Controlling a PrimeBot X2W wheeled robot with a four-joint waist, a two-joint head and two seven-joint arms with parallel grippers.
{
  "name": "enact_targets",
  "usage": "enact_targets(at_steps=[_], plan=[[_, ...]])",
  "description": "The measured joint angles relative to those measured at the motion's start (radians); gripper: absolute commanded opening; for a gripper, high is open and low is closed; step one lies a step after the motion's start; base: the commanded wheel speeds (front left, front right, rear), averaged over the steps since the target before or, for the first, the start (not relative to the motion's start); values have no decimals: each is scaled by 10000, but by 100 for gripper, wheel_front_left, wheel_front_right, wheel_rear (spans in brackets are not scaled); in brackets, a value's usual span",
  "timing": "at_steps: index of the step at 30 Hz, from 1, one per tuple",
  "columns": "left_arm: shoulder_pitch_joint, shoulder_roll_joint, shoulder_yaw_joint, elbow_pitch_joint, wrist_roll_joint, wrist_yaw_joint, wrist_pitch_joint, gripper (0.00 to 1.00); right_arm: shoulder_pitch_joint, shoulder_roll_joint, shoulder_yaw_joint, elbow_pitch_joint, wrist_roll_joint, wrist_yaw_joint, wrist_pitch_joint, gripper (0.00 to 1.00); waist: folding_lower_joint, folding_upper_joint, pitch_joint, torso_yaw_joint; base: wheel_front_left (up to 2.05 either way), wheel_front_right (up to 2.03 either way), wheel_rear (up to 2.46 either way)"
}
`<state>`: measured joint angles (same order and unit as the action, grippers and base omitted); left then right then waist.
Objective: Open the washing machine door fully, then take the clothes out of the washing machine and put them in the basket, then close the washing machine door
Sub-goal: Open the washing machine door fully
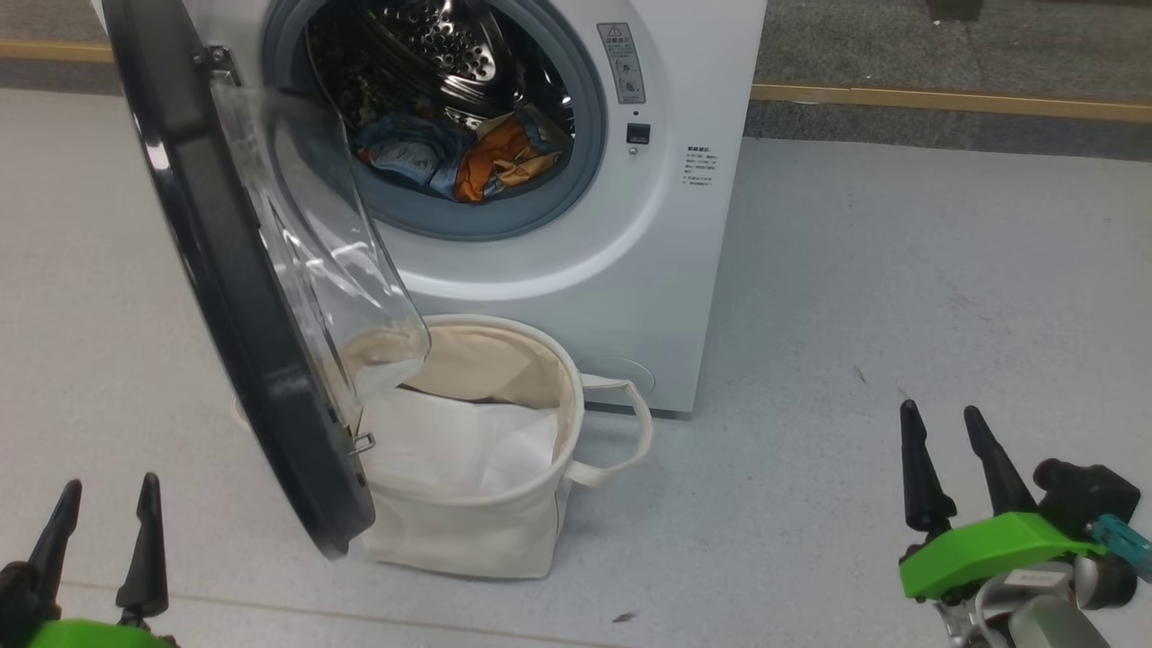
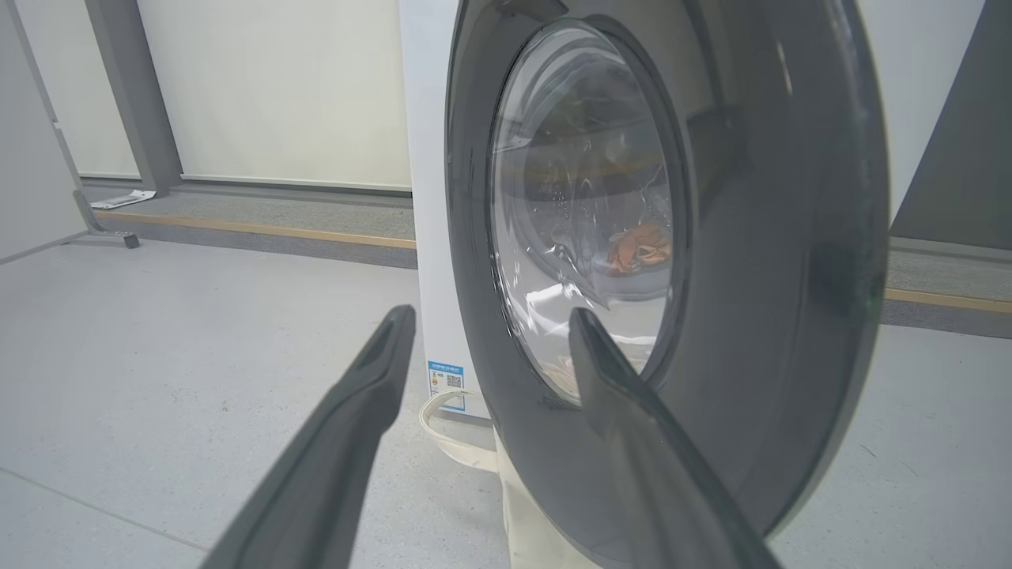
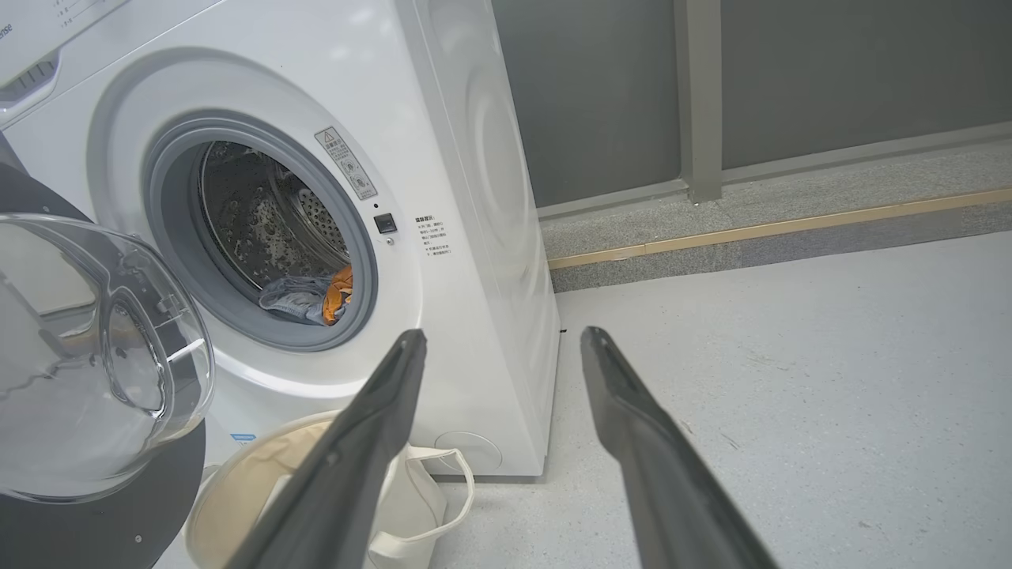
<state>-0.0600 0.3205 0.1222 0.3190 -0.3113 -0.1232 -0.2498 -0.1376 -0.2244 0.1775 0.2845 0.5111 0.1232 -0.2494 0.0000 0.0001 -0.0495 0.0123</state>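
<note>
The washing machine stands with its door swung out toward me, black rim edge-on, glass dome over the basket. Blue and orange clothes lie inside the steel drum. The cream basket sits on the floor before the machine with a white folded sheet in it. My left gripper is open at the lower left, left of the door. In the left wrist view my left gripper faces the door's outer side. My right gripper is open at the lower right, far from the machine; bare floor shows there.
Grey floor spreads to the right of the machine. A raised kerb with a yellow strip runs along the back. One basket handle sticks out to the right.
</note>
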Motion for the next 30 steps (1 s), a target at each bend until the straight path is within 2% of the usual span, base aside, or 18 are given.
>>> enact_targets(at_steps=[18, 19, 20, 26, 30], plan=[[-42, 2, -63, 84, -314, -4, 15, 100, 0, -10, -21, 326, 100, 0, 0, 100, 0, 0, 59, 100, 0, 0, 0], [-42, 2, -63, 84, -314, -4, 15, 74, 0, -10, -21, 326, 100, 0, 0, 100, 0, 0, 59, 100, 0, 0, 0], [-51, -2, -54, 127, -418, -4, 31, 1, 0, -10, -4, 355, 102, 0, 0, 100, 0, 0, 58, 121, 0, 0, 0], [-825, -182, 481, 17, -1701, -4, 343, 0, 1, -12, 8, 497, 190, 0, 0, 100, 0, 0, 69, 381, 0, 0, 0], [-1599, -491, 715, -821, -2577, 12, 894, 0, 0, -25, 8, 552, 190, 0, 0, 100, 0, 0, 90, 554, 0, 0, 0]])
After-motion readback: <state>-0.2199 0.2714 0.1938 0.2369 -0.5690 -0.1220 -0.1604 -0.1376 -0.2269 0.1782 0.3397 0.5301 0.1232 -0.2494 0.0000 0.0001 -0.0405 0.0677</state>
